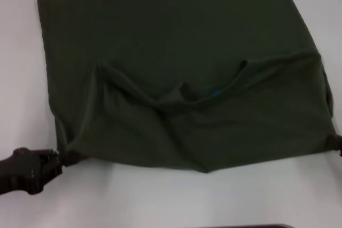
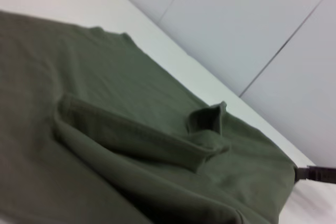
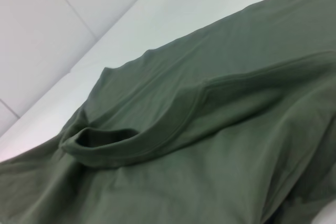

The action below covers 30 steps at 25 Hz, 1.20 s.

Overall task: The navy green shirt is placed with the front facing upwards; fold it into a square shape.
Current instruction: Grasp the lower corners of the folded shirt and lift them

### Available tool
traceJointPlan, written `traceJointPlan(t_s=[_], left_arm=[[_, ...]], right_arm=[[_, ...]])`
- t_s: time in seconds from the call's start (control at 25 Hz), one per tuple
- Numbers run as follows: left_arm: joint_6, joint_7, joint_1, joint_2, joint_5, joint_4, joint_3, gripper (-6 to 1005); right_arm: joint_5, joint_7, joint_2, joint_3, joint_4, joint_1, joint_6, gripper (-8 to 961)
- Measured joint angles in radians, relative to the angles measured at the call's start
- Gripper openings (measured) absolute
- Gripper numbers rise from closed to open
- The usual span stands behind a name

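White tabletop (image 1: 160, 196) underneath. Lay spread across it, dark green shirt (image 1: 176, 41), near portion folded over, plain side up. Pinched near corners: left gripper (image 1: 53, 161), right gripper (image 1: 337, 143), both seemingly clenched on cloth. Best moved evenly, corners level, avoiding wrinkles.

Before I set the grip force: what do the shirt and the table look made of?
The shirt looks like soft matte knit cloth, probably cotton: it drapes in loose folds and has a stitched hem. The table looks hard, smooth and white, maybe laminate; I cannot tell for sure.
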Motion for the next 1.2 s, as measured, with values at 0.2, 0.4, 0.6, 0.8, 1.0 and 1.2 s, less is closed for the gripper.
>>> traceJointPlan(t_s=[0.2, 0.4, 0.6, 0.8, 1.0, 1.2], left_arm=[[0.009, 0.000, -0.007, 0.002, 0.042, -0.012, 0.001, 25], [0.036, 0.004, -0.011, 0.008, 0.061, -0.008, -0.003, 25], [0.030, 0.003, -0.014, 0.013, 0.077, -0.006, -0.013, 25], [0.024, -0.001, -0.027, 0.018, 0.113, -0.007, -0.033, 25], [0.030, 0.002, -0.037, 0.025, 0.114, -0.006, -0.049, 25], [0.030, 0.006, -0.057, 0.034, 0.109, -0.006, -0.058, 25]], right_arm=[[-0.001, -0.022, 0.007, 0.032, 0.001, -0.029, -0.003, 44], [-0.001, -0.027, 0.005, 0.072, 0.002, -0.042, -0.029, 44], [-0.001, -0.025, -0.002, 0.117, 0.002, -0.046, -0.042, 44], [-0.001, -0.021, -0.006, 0.125, 0.002, -0.047, -0.045, 44], [-0.001, -0.021, -0.008, 0.126, 0.001, -0.038, -0.049, 44], [-0.001, -0.025, -0.008, 0.111, 0.001, -0.026, -0.065, 44]])
